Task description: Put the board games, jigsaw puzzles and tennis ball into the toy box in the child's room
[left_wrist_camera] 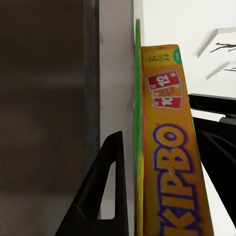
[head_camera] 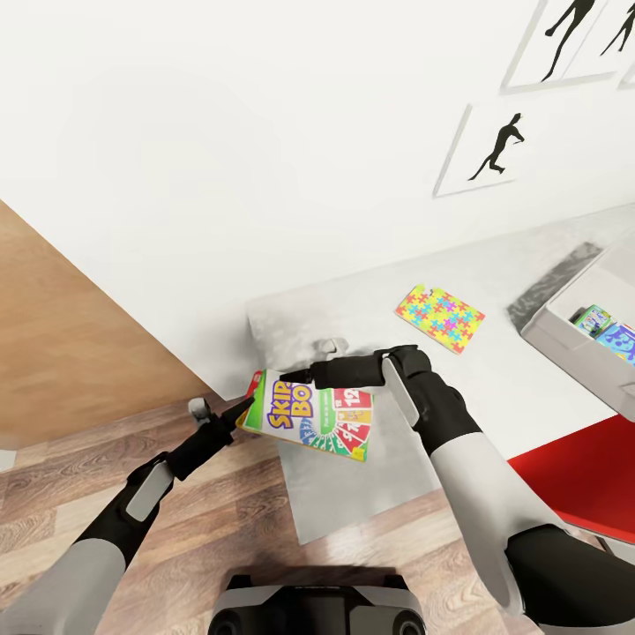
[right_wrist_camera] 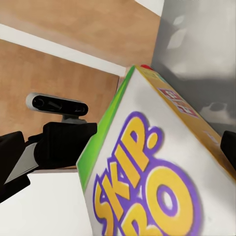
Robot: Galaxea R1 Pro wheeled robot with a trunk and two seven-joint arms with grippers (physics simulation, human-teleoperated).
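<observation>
**Inspector:** White-walled room, black silhouette pictures (head_camera: 498, 150) on the wall, wood-plank floor. The table (head_camera: 370, 300) runs light grey along the wall; its near end projects toward the robot.

**Clerk:** And the item in hand?

**Inspector:** The Skip-Bo board game (head_camera: 313, 414) sits over the table's near end, at its left edge, partly overhanging the floor. The left gripper (head_camera: 236, 416) meets it at its left short end; the left wrist view shows a dark finger (left_wrist_camera: 105, 191) alongside the box's green edge. The right gripper (head_camera: 295, 379) reaches across its top edge. The left pair of fingers is clamped on the box; whether the right pair is, I cannot tell.

**Clerk:** The destination?

**Inspector:** The toy box (head_camera: 564, 331) stands at the table's far right, already carrying two game boxes (head_camera: 608, 331). One jigsaw puzzle (head_camera: 439, 317) lies flat between it and the held box.

**Clerk:** What governs the next move?

**Inspector:** In my judgement, direction. The bin lies well off to the right, on the right arm's side, roughly along the game's long axis. The carry should pass over the puzzle.
</observation>
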